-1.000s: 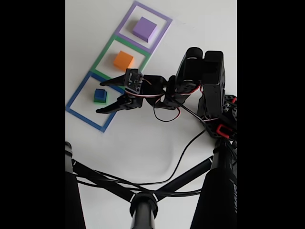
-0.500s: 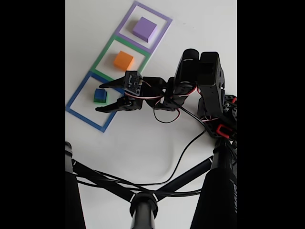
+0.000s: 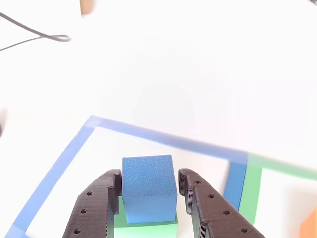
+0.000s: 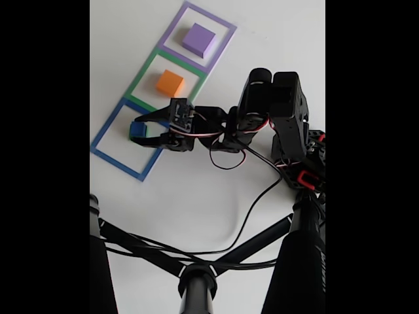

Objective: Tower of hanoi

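Inside the blue square outline [image 4: 124, 140], at the near end of the row of three outlines in the fixed view, the gripper [image 4: 139, 131] straddled the small blue cube [image 4: 137, 130], one black finger on each side of it. The other view placed the blue cube [image 3: 149, 188] on top of a green block [image 3: 146, 230], with the gripper [image 3: 149, 186] spread around it and both fingertips [image 3: 190, 184] standing just beside the cube's side faces; a thin sliver of shadow remained at each side, so whether either tip already touched the foam could not be told. The step in hand was judged to be the grasp of the cube. To do it well, the jaws should close evenly so that both tips meet the cube together, and they should bear on the blue foam alone, clear of the green block beneath, or the lower block would be dragged along. The cube sat near the fingertips, so a slight advance before closing would give a deeper, steadier hold. Foam yields, so a light pinch was judged sufficient. The orange block [image 4: 170, 83] lay inside the green outline [image 4: 145, 77] and the purple slab [image 4: 199, 38] inside the purple outline [image 4: 171, 29], both well apart from the gripper. The green block was cut off by the lower edge of the other view, and in the fixed view it was too small and too covered by the fingers to make out.
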